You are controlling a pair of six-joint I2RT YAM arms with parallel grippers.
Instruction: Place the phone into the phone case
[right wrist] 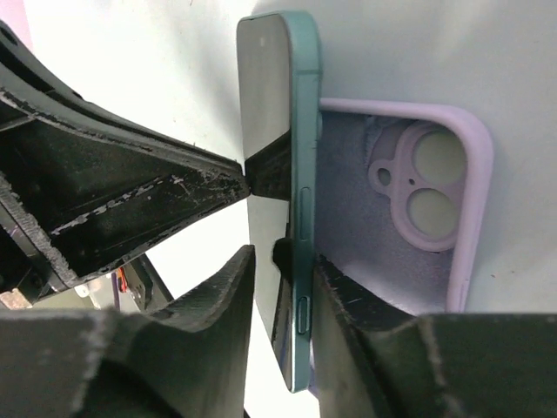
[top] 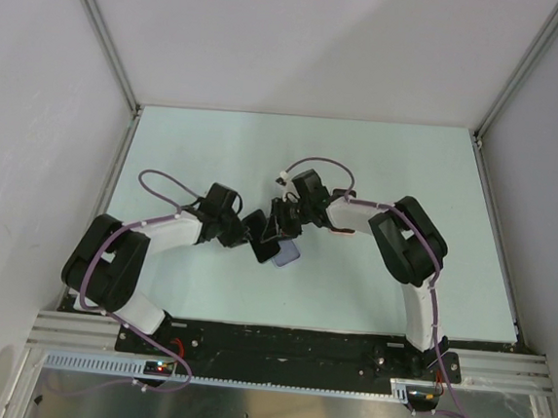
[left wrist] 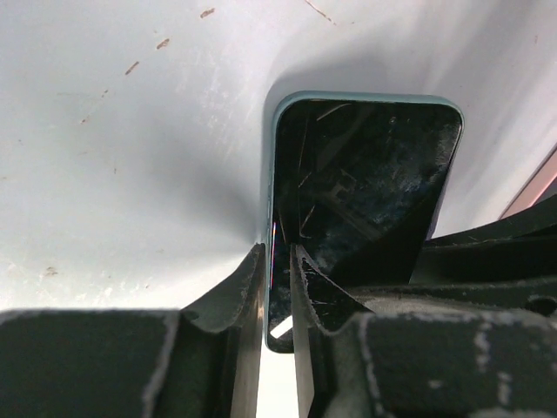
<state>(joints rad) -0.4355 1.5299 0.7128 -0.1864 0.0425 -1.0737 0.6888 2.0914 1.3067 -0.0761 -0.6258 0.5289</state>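
Left claw: clamped across phone faces; right claw: still closing on them | phone: judged rigid, slick, fragile; pinch flat faces | phone case: likely soft, mid-tabletop.

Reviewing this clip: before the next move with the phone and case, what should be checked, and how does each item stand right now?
1. Left hand shut on the phone: ok, a finger sits on each face.
2. Right hand shut on the phone: not yet, fingers sit on both sides but are still closing.
3. Case open side towards the phone: ok, the lining and camera cutout show behind it.
4. Phone seated in the case: not ok, it stands at an angle to the lining, not flat in it.
5. Phone's lenses at the cutout end: cannot tell, its back is hidden.
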